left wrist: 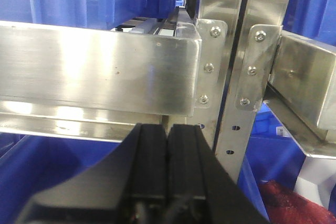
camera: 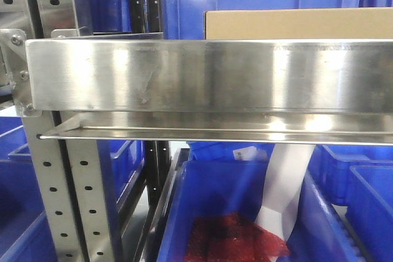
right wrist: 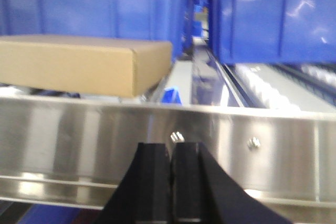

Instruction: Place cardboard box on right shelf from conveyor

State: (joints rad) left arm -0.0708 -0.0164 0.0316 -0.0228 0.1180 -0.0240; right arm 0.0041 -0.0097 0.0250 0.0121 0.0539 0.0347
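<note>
Cardboard box [right wrist: 79,64] rests on the right shelf [right wrist: 273,145]; both grippers' fingers [right wrist: 169,182] pressed together, empty.

box half hidden behind the shelf lip

the cardboard box [camera: 295,24] showed only its top strip above the right shelf [camera: 209,75], its right end cut off; in the right wrist view it was blurred.

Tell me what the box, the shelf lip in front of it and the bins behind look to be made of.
Cardboard box: matte tan cardboard, unprinted, with sharp folded edges.
Right shelf lip: brushed stainless steel, judging by its streaky mirror-like glare.
Blue bins: probably moulded plastic, smooth and slightly glossy with rounded rims.
</note>
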